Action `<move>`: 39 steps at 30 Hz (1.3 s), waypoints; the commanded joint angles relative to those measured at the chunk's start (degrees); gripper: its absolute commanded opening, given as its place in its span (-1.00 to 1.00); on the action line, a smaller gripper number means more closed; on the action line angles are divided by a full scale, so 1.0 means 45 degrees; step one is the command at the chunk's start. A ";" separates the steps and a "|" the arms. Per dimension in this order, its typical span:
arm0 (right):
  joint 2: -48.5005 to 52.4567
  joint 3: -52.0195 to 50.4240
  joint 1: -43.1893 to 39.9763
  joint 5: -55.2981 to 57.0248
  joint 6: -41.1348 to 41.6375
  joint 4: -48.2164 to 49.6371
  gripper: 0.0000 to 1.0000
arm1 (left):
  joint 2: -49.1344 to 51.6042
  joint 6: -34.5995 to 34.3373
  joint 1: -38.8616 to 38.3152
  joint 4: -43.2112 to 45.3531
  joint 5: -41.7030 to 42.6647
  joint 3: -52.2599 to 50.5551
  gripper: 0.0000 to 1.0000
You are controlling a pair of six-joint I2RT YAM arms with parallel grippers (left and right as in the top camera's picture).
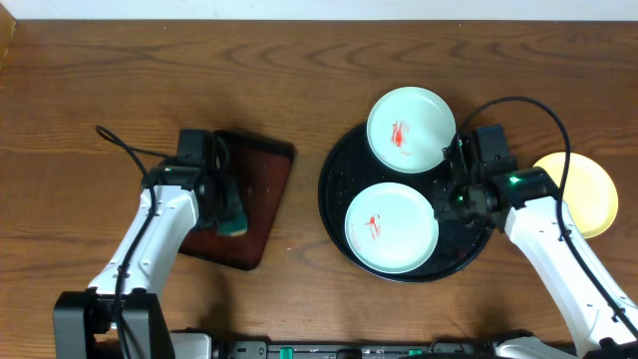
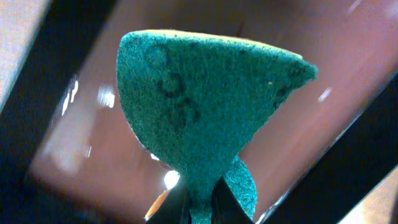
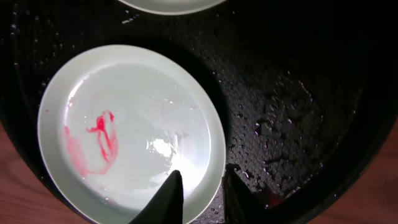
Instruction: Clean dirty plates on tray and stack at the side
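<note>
Two mint-white plates [image 1: 411,130] on the black tray [image 1: 337,184] carry red smears [image 1: 376,227].

Brown wood-grain tabletop [image 1: 90,70], soft even light

White-shelled arms [image 1: 150,234] carry black joints, looping black cables [image 1: 513,98] and a green light [image 1: 513,180].
</note>
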 commanded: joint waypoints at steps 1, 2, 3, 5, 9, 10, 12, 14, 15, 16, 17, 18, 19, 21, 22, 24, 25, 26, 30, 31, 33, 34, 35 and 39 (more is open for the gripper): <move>-0.0015 0.0087 0.0092 -0.0049 -0.0316 -0.0117 -0.61 | 0.0374 0.0160 -0.0165 0.0913 0.0024 -0.0185 -0.85; -0.0015 0.0078 0.0092 -0.0053 -0.0316 -0.0126 -0.63 | 0.0505 0.0155 -0.0180 0.1243 0.0019 -0.0287 -0.84; -0.0015 0.0073 0.0092 -0.0049 -0.0243 -0.0170 -0.63 | 0.0719 0.0107 -0.0180 0.1535 0.0024 -0.0393 -0.84; -0.0015 0.0073 0.0092 -0.0049 -0.0233 -0.0248 -0.63 | 0.1214 -0.0350 -0.0180 0.1749 0.0034 -0.0471 -0.79; -0.0015 0.0068 0.0092 -0.0049 -0.0233 -0.0393 -0.64 | 0.2336 -0.0806 -0.0180 0.1826 0.0092 -0.0471 -0.79; -0.0015 0.0063 0.0092 -0.0049 -0.0233 -0.0398 -0.64 | 0.2584 -0.0801 -0.0180 0.1875 0.0180 -0.0471 -0.78; -0.0015 0.0063 0.0092 -0.0049 -0.0233 -0.0398 -0.64 | 0.2992 -0.0797 -0.0180 0.1885 0.0452 -0.0461 -0.55; -0.0015 0.0063 0.0092 -0.0049 -0.0233 -0.0393 -0.64 | 0.3128 -0.0797 -0.0180 0.1846 0.1010 -0.0447 -0.42; -0.0015 0.0063 0.0092 -0.0049 -0.0233 -0.0393 -0.65 | 0.3094 -0.0792 -0.0180 0.1792 0.1297 -0.0364 -0.37; -0.0015 0.0063 0.0092 -0.0049 -0.0233 -0.0398 -0.65 | 0.3011 -0.0797 -0.0180 0.1651 0.1574 -0.0209 -0.33; -0.0015 0.0063 0.0092 -0.0049 -0.0233 -0.0427 -0.66 | 0.2914 -0.0797 -0.0180 0.1452 0.1797 0.0015 -0.31; -0.0015 0.0063 0.0092 -0.0049 -0.0233 -0.0447 -0.66 | 0.2803 -0.0801 -0.0180 0.1224 0.1953 0.0277 -0.31; -0.0015 0.0063 0.0092 -0.0049 -0.0233 -0.0486 -0.66 | 0.2652 -0.0801 -0.0180 0.0933 0.2021 0.0559 -0.31; -0.0015 0.0063 0.0092 -0.0049 -0.0233 -0.0529 -0.66 | 0.2322 -0.0797 -0.0180 0.0325 0.2025 0.1137 -0.26; -0.0015 0.0063 0.0092 -0.0049 -0.0233 -0.0529 -0.66 | 0.2171 -0.0797 -0.0180 0.0078 0.2025 0.1360 -0.22; -0.0015 0.0063 0.0092 -0.0049 -0.0233 -0.0525 -0.66 | 0.1855 -0.0792 -0.0180 -0.0374 0.2021 0.1734 -0.11; -0.0015 0.0063 0.0092 -0.0049 -0.0228 -0.0529 -0.66 | 0.1719 -0.0787 -0.0180 -0.0510 0.2021 0.1826 -0.04; -0.0015 0.0063 0.0092 -0.0049 -0.0228 -0.0529 -0.66 | 0.1559 -0.0782 -0.0175 -0.0641 0.2021 0.1909 0.01; -0.0015 0.0063 0.0092 -0.0053 -0.0126 -0.0544 -0.67 | 0.0763 -0.0544 -0.0180 -0.1146 0.2016 0.2098 0.05; -0.0015 0.0063 0.0092 -0.0053 -0.0131 -0.0539 -0.67 | 0.0597 -0.0544 -0.0180 -0.1180 0.2016 0.2098 0.06; -0.0015 0.0063 0.0092 -0.0053 -0.0131 -0.0534 -0.67 | 0.0364 -0.0549 -0.0180 -0.1127 0.1972 0.2098 0.06; -0.0015 0.0063 0.0092 -0.0053 -0.0131 -0.0529 -0.66 | 0.0316 -0.0549 -0.0180 -0.1073 0.1885 0.2098 0.06; -0.0015 0.0063 0.0092 -0.0049 -0.0131 -0.0529 -0.65 | 0.0301 -0.0554 -0.0180 -0.1025 0.1763 0.2098 0.06; -0.0015 0.0063 0.0092 -0.0053 -0.0136 -0.0588 -0.65 | 0.0384 -0.0554 -0.0194 -0.0831 0.0699 0.2045 0.06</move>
